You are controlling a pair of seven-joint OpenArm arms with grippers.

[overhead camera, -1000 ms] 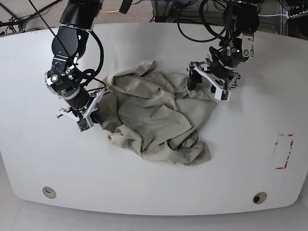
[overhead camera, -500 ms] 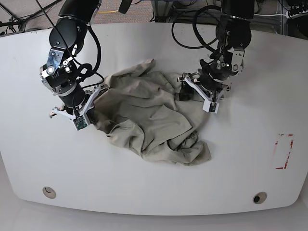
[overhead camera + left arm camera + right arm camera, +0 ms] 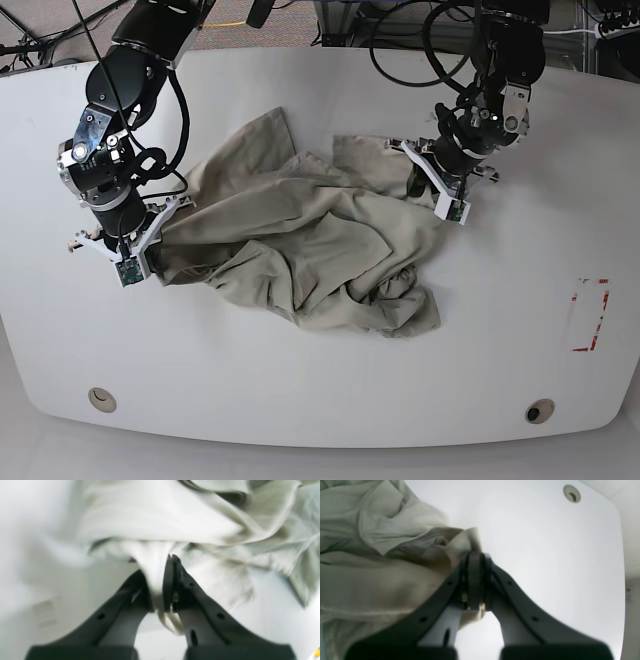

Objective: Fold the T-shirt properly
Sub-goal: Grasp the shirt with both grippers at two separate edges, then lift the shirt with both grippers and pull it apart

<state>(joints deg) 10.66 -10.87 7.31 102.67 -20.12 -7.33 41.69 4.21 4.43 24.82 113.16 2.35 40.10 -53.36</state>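
Right claw [image 3: 475,580] pinched on bunched T-shirt [image 3: 377,562] edge over white table [image 3: 545,542].

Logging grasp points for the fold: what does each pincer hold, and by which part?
Both hold the T-shirt. The left pincer pinches a fabric fold at one edge; the right pincer pinches the opposite edge. Which garment parts cannot be told.

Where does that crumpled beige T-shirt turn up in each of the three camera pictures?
Base view: the T-shirt lies crumpled mid-table, stretched between both arms.
Left wrist view: it fills the top and right of the picture, a fold pinched in the left gripper.
Right wrist view: it fills the left side, its edge clamped in the right gripper.
Shared landmark: the white table, bare around the cloth in every view.
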